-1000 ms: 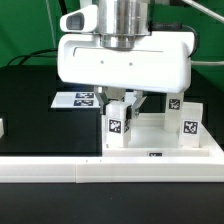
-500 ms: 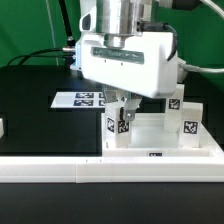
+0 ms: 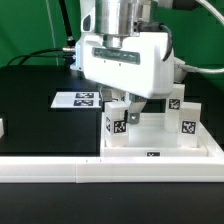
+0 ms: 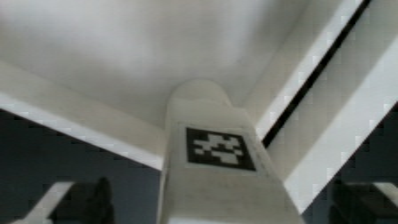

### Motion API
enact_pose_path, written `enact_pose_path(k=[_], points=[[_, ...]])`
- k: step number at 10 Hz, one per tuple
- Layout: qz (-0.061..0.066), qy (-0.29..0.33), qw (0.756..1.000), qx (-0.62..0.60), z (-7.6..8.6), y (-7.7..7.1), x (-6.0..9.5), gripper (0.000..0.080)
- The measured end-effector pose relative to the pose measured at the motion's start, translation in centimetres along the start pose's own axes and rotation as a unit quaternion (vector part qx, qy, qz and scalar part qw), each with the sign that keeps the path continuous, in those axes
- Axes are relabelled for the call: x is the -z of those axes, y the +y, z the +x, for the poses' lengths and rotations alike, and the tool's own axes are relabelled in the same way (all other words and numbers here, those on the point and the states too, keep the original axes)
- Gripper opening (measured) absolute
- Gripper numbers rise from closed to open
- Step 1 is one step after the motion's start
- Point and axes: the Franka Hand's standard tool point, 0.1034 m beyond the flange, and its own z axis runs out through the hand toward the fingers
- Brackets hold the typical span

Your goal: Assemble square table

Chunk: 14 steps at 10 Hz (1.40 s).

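Leg (image 4: 217, 150) is seen upright between the spread fingers of the tool (image 3: 126, 108), on the slab (image 3: 160, 150) directly below. If poorly seated, withdrawal could tip it.

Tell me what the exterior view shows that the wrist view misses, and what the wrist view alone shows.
Only the exterior view shows the marker board on the black table, the long white wall in front, further tagged legs such as the one at that view's right, and the hand's white body. Only the wrist view looks down between the hand's dark fingertips standing apart on either side of a leg. Both show that tagged leg under the hand and the white tabletop slab.
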Motion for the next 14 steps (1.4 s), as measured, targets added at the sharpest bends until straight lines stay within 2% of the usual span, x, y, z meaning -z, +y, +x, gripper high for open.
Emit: enact_pose_path(k=[1, 2, 5, 7, 11, 12, 14], points=[[0.001, 0.000, 1.000, 0.017, -0.06, -0.06, 0.01, 0.0637], [0.001, 0.001, 0.995, 0.097, -0.03, -0.11, 0.10, 0.0637], [0.003, -0.004, 0.950, 0.312, 0.50, 0.15, 0.20, 0.0649], [0.003, -0.004, 0.936, 0.352, 0.42, 0.13, 0.16, 0.0649], [0.002, -0.001, 0.876, 0.482, 0.15, -0.13, 0.32, 0.0649], [0.001, -0.001, 0.854, 0.520, 0.41, -0.01, 0.30, 0.0649], [-0.001, 0.000, 0.833, 0.553, 0.76, 0.17, 0.27, 0.0649]])
